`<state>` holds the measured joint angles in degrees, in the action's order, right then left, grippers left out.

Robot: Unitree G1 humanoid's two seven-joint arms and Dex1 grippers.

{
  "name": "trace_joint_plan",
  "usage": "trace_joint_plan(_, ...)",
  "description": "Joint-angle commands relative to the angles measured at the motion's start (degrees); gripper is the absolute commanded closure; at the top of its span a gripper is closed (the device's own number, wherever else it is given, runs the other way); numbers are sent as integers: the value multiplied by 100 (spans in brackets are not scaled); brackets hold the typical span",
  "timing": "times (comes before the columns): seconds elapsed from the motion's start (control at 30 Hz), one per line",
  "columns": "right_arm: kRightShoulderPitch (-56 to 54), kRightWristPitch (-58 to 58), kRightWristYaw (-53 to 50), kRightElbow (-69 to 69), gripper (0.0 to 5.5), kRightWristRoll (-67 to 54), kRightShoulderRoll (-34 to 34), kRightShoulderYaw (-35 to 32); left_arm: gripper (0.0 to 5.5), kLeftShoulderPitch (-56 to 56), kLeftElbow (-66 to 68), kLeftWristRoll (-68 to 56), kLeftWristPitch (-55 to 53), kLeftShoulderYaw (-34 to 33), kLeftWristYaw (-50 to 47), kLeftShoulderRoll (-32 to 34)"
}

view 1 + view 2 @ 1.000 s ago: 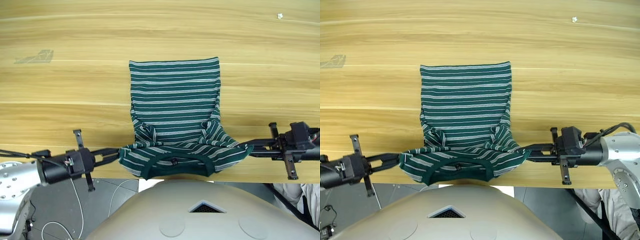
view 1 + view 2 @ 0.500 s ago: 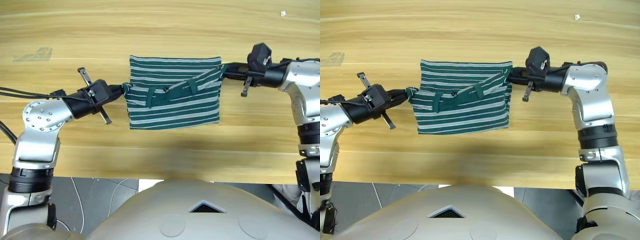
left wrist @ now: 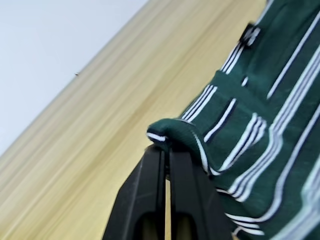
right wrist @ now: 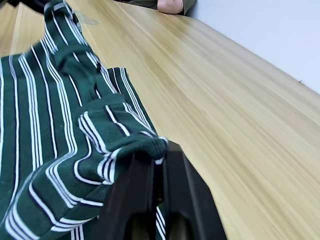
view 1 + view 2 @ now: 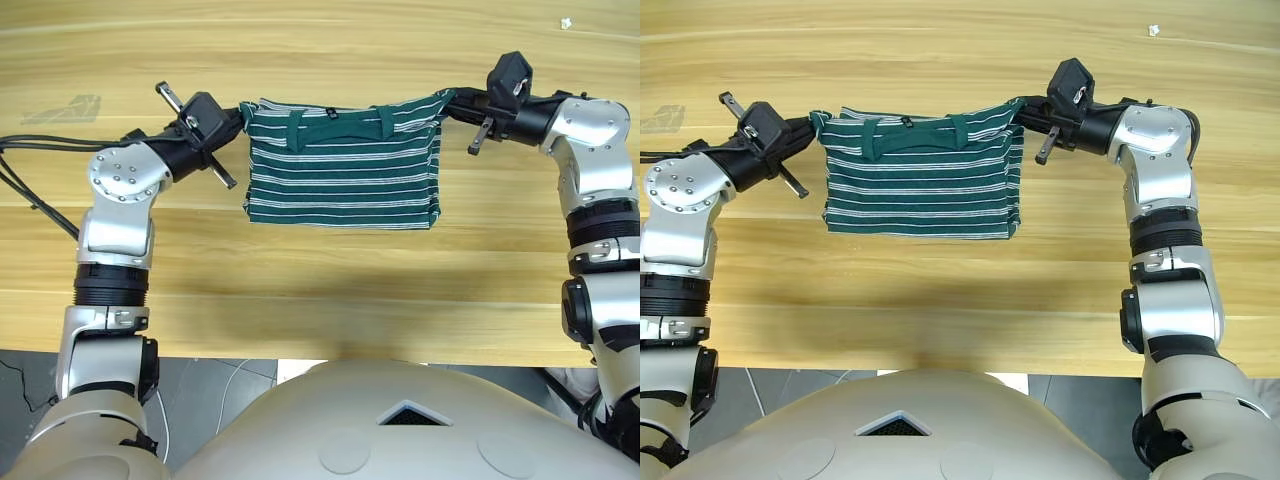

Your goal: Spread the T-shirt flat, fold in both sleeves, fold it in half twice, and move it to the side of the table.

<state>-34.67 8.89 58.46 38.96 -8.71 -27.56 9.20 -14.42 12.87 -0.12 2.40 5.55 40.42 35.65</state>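
The left gripper [image 5: 239, 116] and right gripper [image 5: 449, 101] each pinch shut on a shoulder corner of the green striped T-shirt [image 5: 340, 170], toward the far side of the wooden table [image 5: 300, 270]. The sleeves look tucked and the first half-fold is still being laid; the second fold and the move aside apparently remain. The shirt forms a compact rectangle, collar edge farthest.

Surface: a light wooden table [image 5: 320, 290] with long plank-like grain running left to right; its near edge is visible.

Item 1: a dark green, white-striped T-shirt [image 5: 340, 175], being folded into a rectangle, is held up by both grippers toward the far side of the table, collar along its far edge. The far corners do not touch the wood.

Item 2: a small white scrap [image 5: 565, 22] at the far right, well apart from the T-shirt.

Item 3: a pale grey-green flat patch [image 5: 78, 108] at the left, lying flush on the wood.
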Motion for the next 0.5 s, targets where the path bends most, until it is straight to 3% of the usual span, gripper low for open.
trace_joint_plan(0.03,-244,-54,-361,384,511,85,174,-202,518,-190,315,45,157,58,-20,-186)
trace_joint_plan(0.27,-610,280,-2018,1572,392,769,346,-309,413,-820,1331,-13,424,-524,-1268,-693)
trace_joint_plan(0.5,-571,620,-2640,2001,387,1159,418,-283,306,-588,1601,9,660,-480,-1232,-877)
